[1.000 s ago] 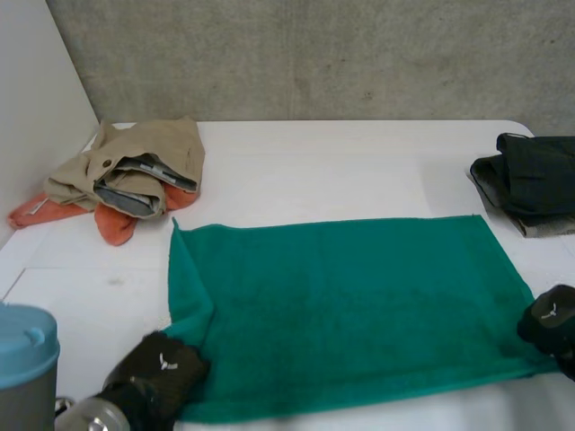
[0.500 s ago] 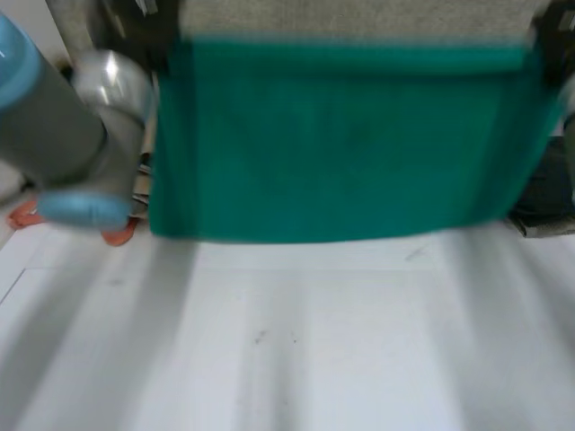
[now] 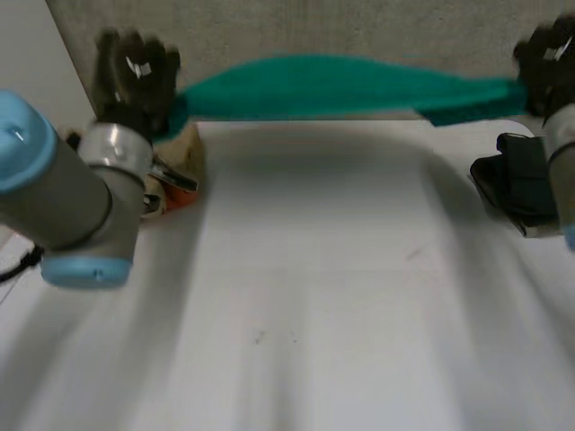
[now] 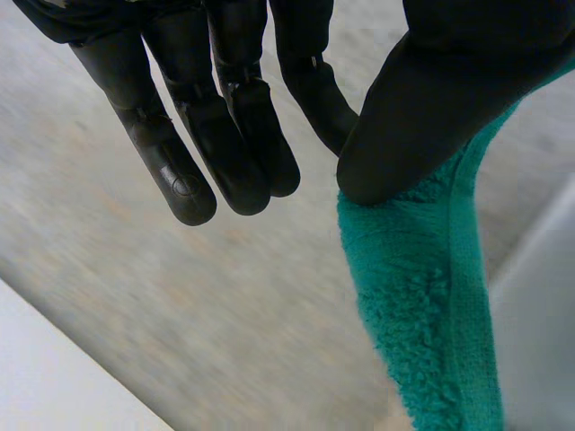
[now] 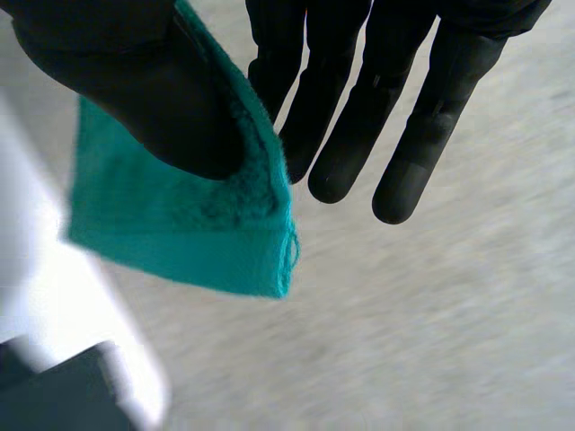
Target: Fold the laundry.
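Note:
A green towel [image 3: 332,85] hangs stretched in the air above the far side of the white table [image 3: 305,296], held by its two ends. My left hand [image 3: 135,72] is raised at the far left and pinches one corner of the towel [image 4: 422,305] between thumb and fingers. Raised at the far right, my right hand [image 3: 548,58] pinches the other corner of the towel [image 5: 189,224] the same way. In both wrist views the remaining fingers [image 4: 180,153] [image 5: 413,144] point out straight past the cloth.
A heap of beige and orange clothes [image 3: 175,171] lies at the table's far left, partly behind my left arm [image 3: 63,197]. A dark folded garment [image 3: 521,184] lies at the far right edge. A concrete wall stands behind the table.
The towel lay flat on the table with my hands at its near corners. Both hands have lifted it and swung it up and away to the far side.

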### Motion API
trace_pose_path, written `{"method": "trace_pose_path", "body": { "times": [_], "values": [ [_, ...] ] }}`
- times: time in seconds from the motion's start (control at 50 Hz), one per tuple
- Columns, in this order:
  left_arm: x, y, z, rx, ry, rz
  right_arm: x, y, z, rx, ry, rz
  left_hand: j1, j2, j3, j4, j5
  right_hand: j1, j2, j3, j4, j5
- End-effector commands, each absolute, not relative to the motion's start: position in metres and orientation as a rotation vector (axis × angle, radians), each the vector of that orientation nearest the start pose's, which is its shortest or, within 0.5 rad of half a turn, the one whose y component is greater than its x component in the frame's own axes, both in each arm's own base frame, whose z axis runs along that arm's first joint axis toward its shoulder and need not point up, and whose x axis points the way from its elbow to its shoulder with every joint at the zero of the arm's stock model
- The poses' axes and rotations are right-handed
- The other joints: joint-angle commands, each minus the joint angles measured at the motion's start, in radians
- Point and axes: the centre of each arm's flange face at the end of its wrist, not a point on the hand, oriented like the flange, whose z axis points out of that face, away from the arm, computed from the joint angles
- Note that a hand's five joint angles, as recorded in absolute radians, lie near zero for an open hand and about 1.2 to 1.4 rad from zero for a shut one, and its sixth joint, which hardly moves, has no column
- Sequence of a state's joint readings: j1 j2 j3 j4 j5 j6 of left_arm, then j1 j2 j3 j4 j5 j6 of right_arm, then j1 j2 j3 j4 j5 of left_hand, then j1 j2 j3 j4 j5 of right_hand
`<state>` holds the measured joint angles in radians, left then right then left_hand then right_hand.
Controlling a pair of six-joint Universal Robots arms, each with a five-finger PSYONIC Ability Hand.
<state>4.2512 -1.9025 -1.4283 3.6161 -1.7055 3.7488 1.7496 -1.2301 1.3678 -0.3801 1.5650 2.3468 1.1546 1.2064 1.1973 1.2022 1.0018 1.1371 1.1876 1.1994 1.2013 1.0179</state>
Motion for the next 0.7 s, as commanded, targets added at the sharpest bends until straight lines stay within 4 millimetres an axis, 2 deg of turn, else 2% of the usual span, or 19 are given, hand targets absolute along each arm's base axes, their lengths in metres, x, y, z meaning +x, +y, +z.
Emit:
{"method": "trace_pose_path", "body": {
  "times": [0.02,0.04,0.08,0.12,0.16,0.18,0.24,0.28,0.36,0.42,0.46,0.5,0.52,0.54,0.7],
  "values": [
    [-0.284,-0.293,0.205,0.888,1.844,-2.173,0.198,-0.358,0.201,-1.264,2.333,-2.338,0.242,0.190,0.199,0.194,0.220,0.259,0.209,0.197,0.195,0.204],
    [-0.283,-0.287,0.188,0.920,1.894,-2.124,0.197,-0.355,0.192,-1.280,2.361,-2.291,0.242,0.190,0.199,0.194,0.220,0.259,0.209,0.197,0.195,0.204],
    [-0.281,-0.279,0.169,0.965,1.947,-2.065,0.195,-0.344,0.173,-1.321,2.423,-2.170,0.242,0.190,0.199,0.194,0.220,0.259,0.209,0.197,0.195,0.204],
    [-0.278,-0.266,0.148,1.023,2.009,-1.989,0.194,-0.335,0.163,-1.341,2.453,-2.101,0.242,0.190,0.199,0.194,0.220,0.259,0.209,0.197,0.195,0.204],
    [-0.275,-0.257,0.136,1.056,2.048,-1.937,0.191,-0.323,0.150,-1.370,2.493,-2.017,0.242,0.190,0.199,0.194,0.220,0.259,0.209,0.197,0.195,0.204],
    [-0.270,-0.247,0.126,1.094,2.085,-1.884,0.189,-0.321,0.147,-1.374,2.507,-1.994,0.242,0.190,0.199,0.194,0.220,0.259,0.209,0.197,0.195,0.204],
    [-0.262,-0.230,0.114,1.140,2.128,-1.810,0.180,-0.311,0.136,-1.400,2.568,-1.902,0.242,0.190,0.199,0.194,0.220,0.259,0.209,0.197,0.195,0.204],
    [-0.258,-0.223,0.114,1.150,2.140,-1.798,0.170,-0.305,0.137,-1.410,2.589,-1.875,0.242,0.190,0.199,0.194,0.220,0.259,0.209,0.197,0.195,0.204],
    [-0.254,-0.212,0.117,1.172,2.138,-1.818,0.165,-0.301,0.140,-1.416,2.552,-1.865,0.242,0.190,0.199,0.194,0.220,0.259,0.209,0.197,0.195,0.204],
    [-0.256,-0.213,0.121,1.183,2.134,-1.856,0.166,-0.300,0.139,-1.407,2.533,-1.858,-0.223,-0.275,-0.266,-0.271,-0.245,0.259,0.209,0.197,0.195,0.204],
    [-0.256,-0.214,0.122,1.197,2.139,-1.869,0.166,-0.299,0.139,-1.405,2.532,-1.856,-0.327,-0.379,-0.370,-0.375,-0.349,0.259,0.209,0.197,0.195,0.204],
    [-0.254,-0.217,0.122,1.189,2.142,-1.871,0.167,-0.299,0.138,-1.405,2.530,-1.850,-0.400,-0.452,-0.443,-0.448,-0.422,0.259,0.209,0.197,0.195,0.204],
    [-0.248,-0.222,0.122,1.168,2.152,-1.857,0.167,-0.298,0.137,-1.402,2.532,-1.848,-0.543,-0.595,-0.586,-0.591,-0.565,0.259,0.209,0.197,0.195,0.204],
    [-0.244,-0.225,0.122,1.152,2.154,-1.852,0.167,-0.298,0.137,-1.396,2.532,-1.845,-0.574,-0.626,-0.617,-0.621,-0.596,0.259,0.209,0.197,0.195,0.204],
    [-0.217,-0.250,0.121,1.153,2.219,-1.870,0.166,-0.298,0.137,-1.360,2.533,-1.843,-0.586,-0.638,-0.629,-0.634,-0.608,0.259,0.209,0.197,0.195,0.204]
  ]
}}
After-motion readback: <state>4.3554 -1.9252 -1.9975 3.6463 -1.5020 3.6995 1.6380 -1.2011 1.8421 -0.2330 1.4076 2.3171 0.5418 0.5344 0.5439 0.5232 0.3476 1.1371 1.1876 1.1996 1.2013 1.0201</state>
